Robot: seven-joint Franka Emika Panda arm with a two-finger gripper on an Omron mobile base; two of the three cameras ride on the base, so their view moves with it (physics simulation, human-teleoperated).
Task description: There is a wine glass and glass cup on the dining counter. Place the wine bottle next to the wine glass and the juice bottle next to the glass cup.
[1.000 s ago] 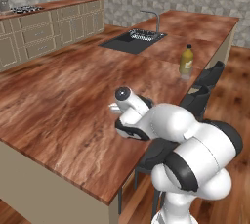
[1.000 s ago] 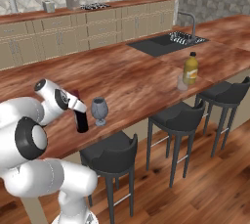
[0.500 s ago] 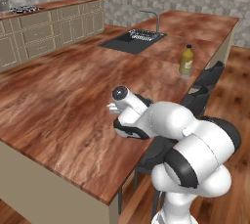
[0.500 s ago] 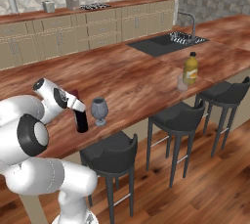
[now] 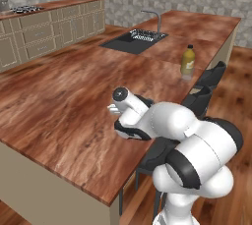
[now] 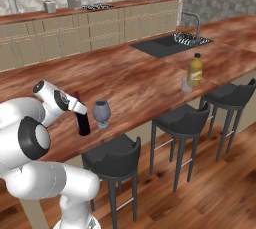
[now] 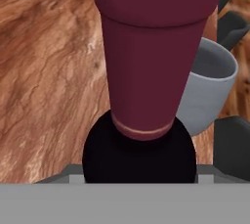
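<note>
The wine bottle (image 6: 83, 124) stands upright on the dining counter (image 6: 130, 80), close to its front edge, with the wine glass (image 6: 101, 113) just to its right. My gripper (image 6: 76, 108) is around the bottle's black body. In the hand view the neck of the wine bottle (image 7: 149, 66) rises from its black body, and the grey wine glass (image 7: 209, 88) sits beside it; the fingertips are hidden. Far along the same edge the juice bottle (image 6: 195, 69) stands next to the glass cup (image 6: 186, 85). My arm hides the wine bottle in the left base view, where the juice bottle (image 5: 187, 60) shows.
A dark inset sink (image 6: 170, 44) with a faucet lies at the counter's far end. Three black stools (image 6: 177, 118) line the front edge. The wall counter (image 6: 75, 15) with appliances runs behind.
</note>
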